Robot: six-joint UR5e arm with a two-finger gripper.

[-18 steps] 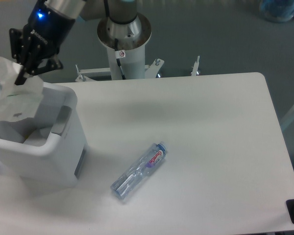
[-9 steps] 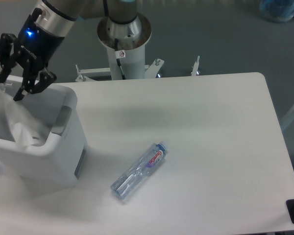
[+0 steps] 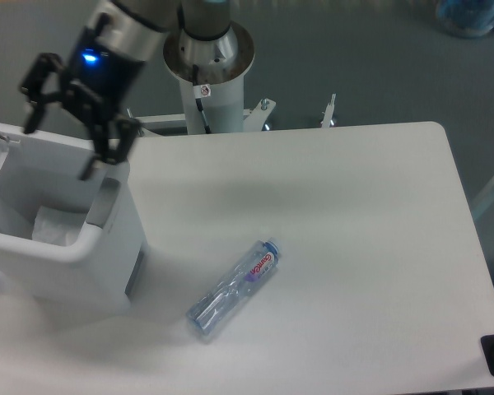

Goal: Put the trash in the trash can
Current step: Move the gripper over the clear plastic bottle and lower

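1. The trash can is sitting at the left edge of the frame, lid up.
2. The gripper is hanging over its open top at upper left, jaws spread apart and carrying nothing.
3. The bottle is lying on the table at lower centre, well apart: that half is looking undone.
4. The wrapper is resting inside the can: one item looking done.

White wrapper inside trash can; clear bottle lies on table.
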